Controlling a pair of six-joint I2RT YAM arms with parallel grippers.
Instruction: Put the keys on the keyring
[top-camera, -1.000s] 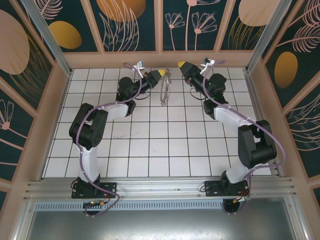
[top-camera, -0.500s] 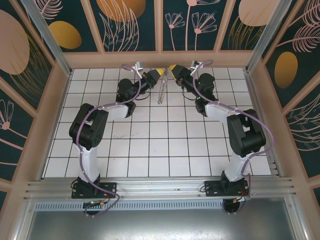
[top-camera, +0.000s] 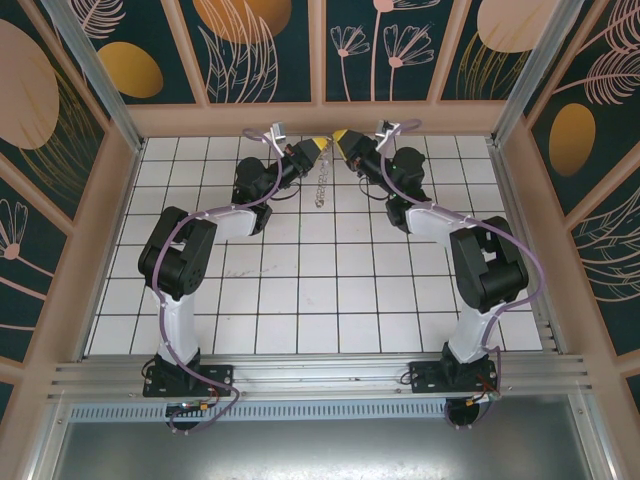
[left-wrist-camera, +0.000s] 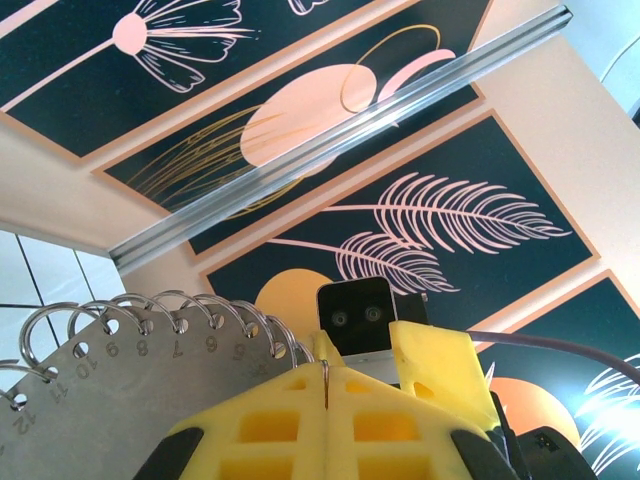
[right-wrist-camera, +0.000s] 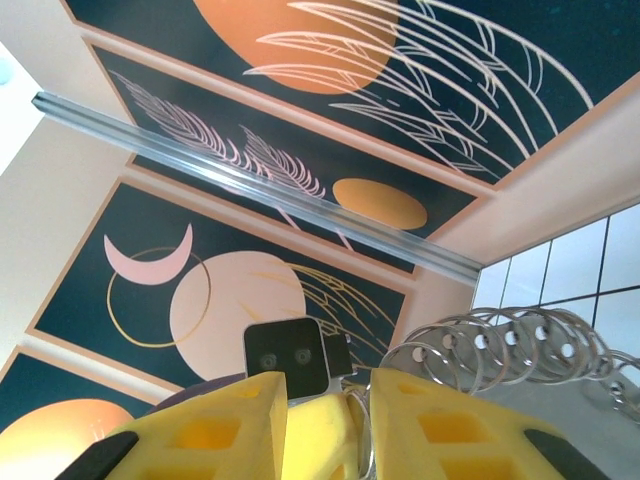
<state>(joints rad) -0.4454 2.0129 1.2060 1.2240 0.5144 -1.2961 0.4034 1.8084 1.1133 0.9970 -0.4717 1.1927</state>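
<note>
The keyring (top-camera: 320, 185) hangs as a thin grey metal bunch from my left gripper (top-camera: 321, 148), raised over the far middle of the table. In the left wrist view it is a numbered steel plate (left-wrist-camera: 120, 385) edged with several wire rings. My left gripper (left-wrist-camera: 327, 368) is shut on one thin ring wire. My right gripper (top-camera: 341, 137) meets it tip to tip. In the right wrist view the right gripper (right-wrist-camera: 326, 392) stands open, with a gap between its yellow fingers. That gap frames the left gripper's yellow tip (right-wrist-camera: 318, 435) and a ring wire (right-wrist-camera: 366, 440). The keys are out of view.
The white tiled table (top-camera: 320, 290) spreads below both raised arms. Patterned walls with an aluminium rail (top-camera: 320, 118) close the far side just behind the grippers. Purple cables (top-camera: 265, 133) loop off both wrists.
My right gripper has swung left to meet the left gripper's tip, and its jaws have narrowed. The hanging keyring has turned and shifted slightly. The left arm holds still.
</note>
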